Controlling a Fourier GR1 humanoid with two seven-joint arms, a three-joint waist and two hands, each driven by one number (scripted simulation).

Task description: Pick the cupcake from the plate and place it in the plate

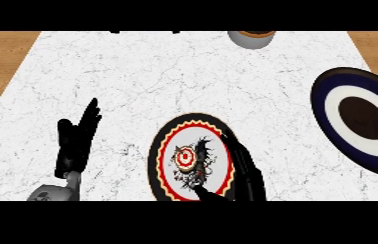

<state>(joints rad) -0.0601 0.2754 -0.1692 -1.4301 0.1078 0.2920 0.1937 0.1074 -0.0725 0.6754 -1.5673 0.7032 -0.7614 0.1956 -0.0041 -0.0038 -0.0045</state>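
The left hand (76, 143) shows over the left part of the white marble counter (148, 73), near its front edge, with its fingers (91, 113) straight and pointing away toward the far edge; it holds nothing and touches nothing.

To its right, near the middle of the front edge, lies a round patterned plate (164, 138) with a black rim, a red ring and a cream centre. On that centre sits the cupcake (185, 158), a small red and white round seen from above, a little left of the plate's middle. A dark, ragged patch lies just beside it on the plate.

The right hand (247, 175) comes in over the right half of this plate. Its fingers (235, 148) run long and nearly straight along the plate's right side, pointing toward the far edge, and the thumb (205, 192) reaches in from the front. The cupcake lies just left of the fingers, outside the gap between them and the thumb, and apart from both; the hand is spread wide and has hold of nothing.

At the counter's far edge, right of centre, stands a grey cup (251, 39), partly cut off. At the right edge lies a second plate (328, 118), dark blue with a white ring and a dark centre, well apart from the cupcake.
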